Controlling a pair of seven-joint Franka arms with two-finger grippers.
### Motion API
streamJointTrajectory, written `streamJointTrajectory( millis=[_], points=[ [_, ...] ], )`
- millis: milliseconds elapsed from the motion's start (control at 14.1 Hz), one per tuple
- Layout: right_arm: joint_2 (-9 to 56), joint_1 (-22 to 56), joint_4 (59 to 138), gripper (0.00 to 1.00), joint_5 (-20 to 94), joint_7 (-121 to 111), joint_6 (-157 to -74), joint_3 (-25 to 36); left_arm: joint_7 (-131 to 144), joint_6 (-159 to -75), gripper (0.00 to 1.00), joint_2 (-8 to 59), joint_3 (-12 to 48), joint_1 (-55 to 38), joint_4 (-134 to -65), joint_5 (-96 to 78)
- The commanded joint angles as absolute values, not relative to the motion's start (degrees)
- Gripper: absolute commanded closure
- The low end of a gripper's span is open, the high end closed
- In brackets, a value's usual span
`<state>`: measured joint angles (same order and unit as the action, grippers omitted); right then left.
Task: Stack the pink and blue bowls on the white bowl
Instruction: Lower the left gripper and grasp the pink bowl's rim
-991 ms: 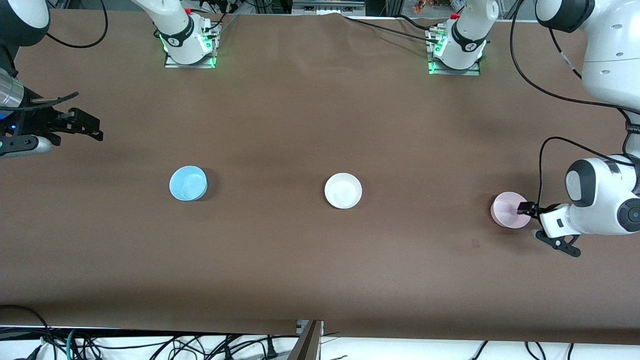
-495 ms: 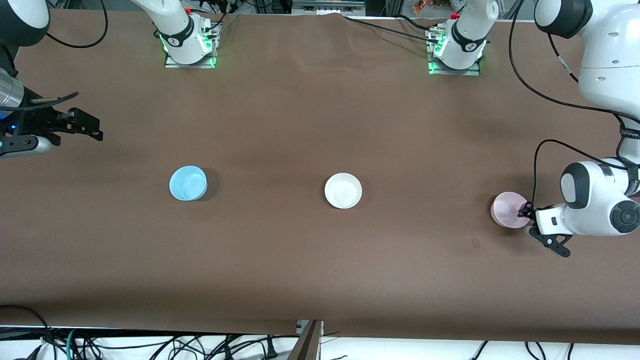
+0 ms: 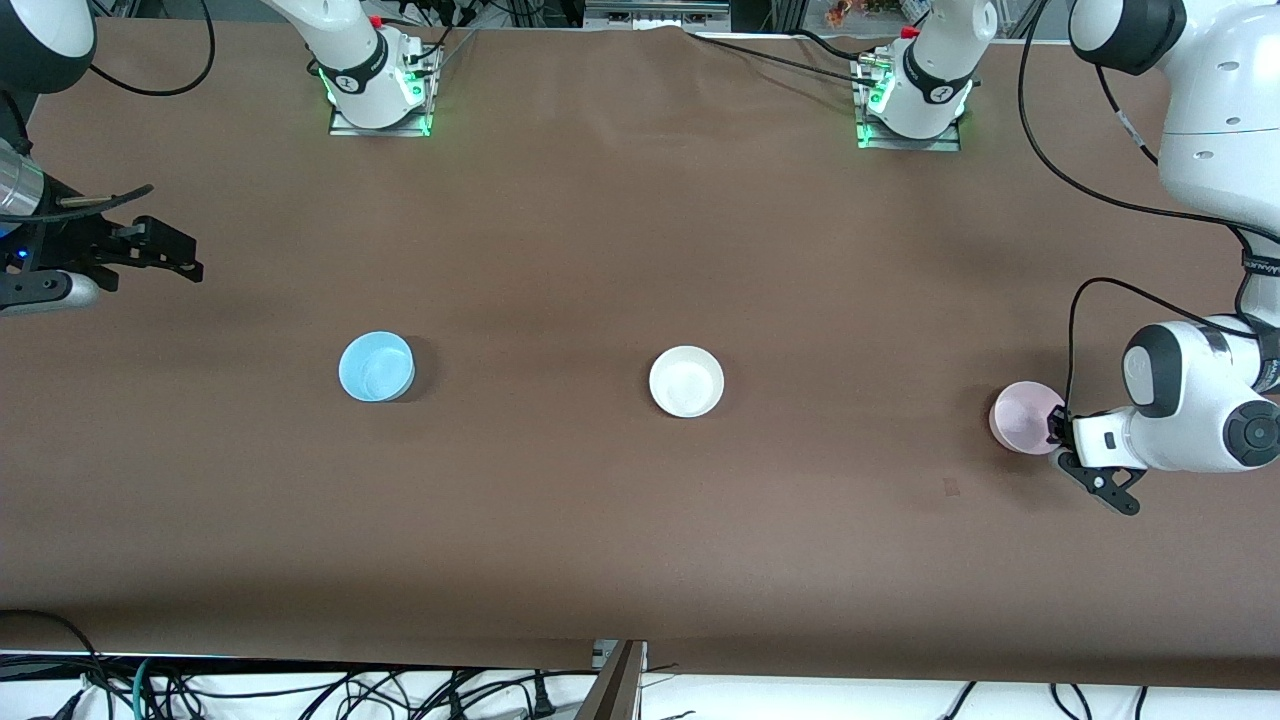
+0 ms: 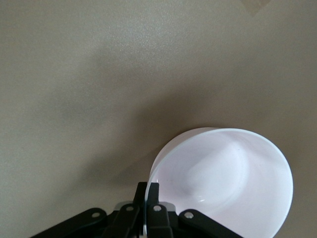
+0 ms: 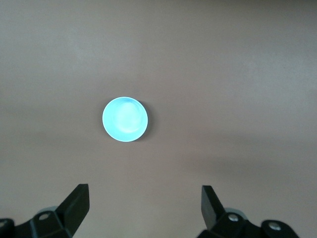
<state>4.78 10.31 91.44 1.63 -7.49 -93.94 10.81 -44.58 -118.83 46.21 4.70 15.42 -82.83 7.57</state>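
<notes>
At the left arm's end of the table, the left gripper (image 3: 1054,428) has closed its fingers on the rim of the pink bowl (image 3: 1022,417), which half a second ago lay flat and now looks tipped and shifted slightly toward the arm, still on the table. That suggests the pick is secured, with the carry to the white bowl (image 3: 686,381) at the table's middle next. The right gripper (image 3: 150,250) waits with fingers apart near its own end, the blue bowl (image 3: 376,366) untouched.

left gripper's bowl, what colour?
Pale pink. The left gripper is shut on the pink bowl at its rim; the colour shows best in the front view.
</notes>
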Motion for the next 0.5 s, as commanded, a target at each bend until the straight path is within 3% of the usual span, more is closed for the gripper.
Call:
streamJointTrajectory(
  millis=[0, 425],
  points=[
    [4.7, 10.0, 90.7, 0.00, 0.9, -8.5, -93.6, 10.8, -46.1, -118.6, 1.00, 46.3, 5.3, 16.2, -81.8, 7.7],
    [6.6, 9.6, 90.1, 0.00, 0.8, -8.0, -95.7, 10.9, -44.7, -110.5, 1.00, 41.5, 10.1, 15.6, -80.9, 7.6]
  ],
)
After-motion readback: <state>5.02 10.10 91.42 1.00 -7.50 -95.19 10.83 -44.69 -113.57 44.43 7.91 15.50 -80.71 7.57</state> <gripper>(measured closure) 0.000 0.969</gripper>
